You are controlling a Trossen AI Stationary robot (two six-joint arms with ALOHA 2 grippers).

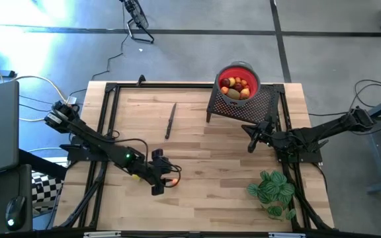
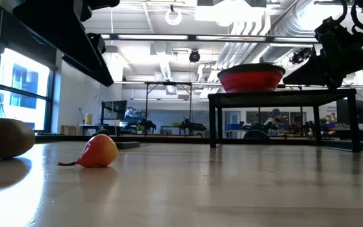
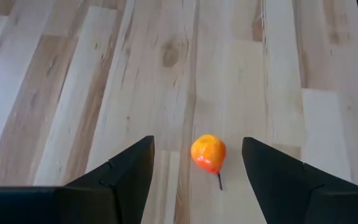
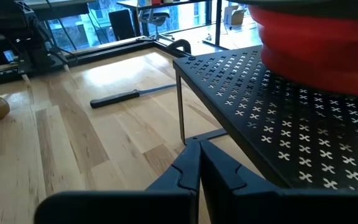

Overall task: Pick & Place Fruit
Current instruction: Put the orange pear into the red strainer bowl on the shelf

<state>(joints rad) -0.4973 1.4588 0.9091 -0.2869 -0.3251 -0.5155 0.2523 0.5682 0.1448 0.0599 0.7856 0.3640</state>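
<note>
Orange and red, smooth-skinned and pear-shaped with a thin dark stem, the loose fruit (image 3: 208, 153) lay on the pale wooden table (image 1: 230, 198) right between my left gripper (image 1: 165, 178) fingers, which stood wide apart and held nothing; I judged they were set to close on it. My right gripper (image 1: 251, 147) waited with fingers pressed together, empty, just beside the perforated black metal stand (image 4: 291, 118), where the red bowl (image 1: 238, 80) held the other fruit.

The left gripper (image 1: 166, 178) hangs low near the knife (image 1: 170, 120), on the table's front side, fingers (image 3: 120, 177) spread wide. The right gripper (image 1: 250, 137), fingers (image 4: 188, 168) pressed together, waits well off the knife's other side.
</note>
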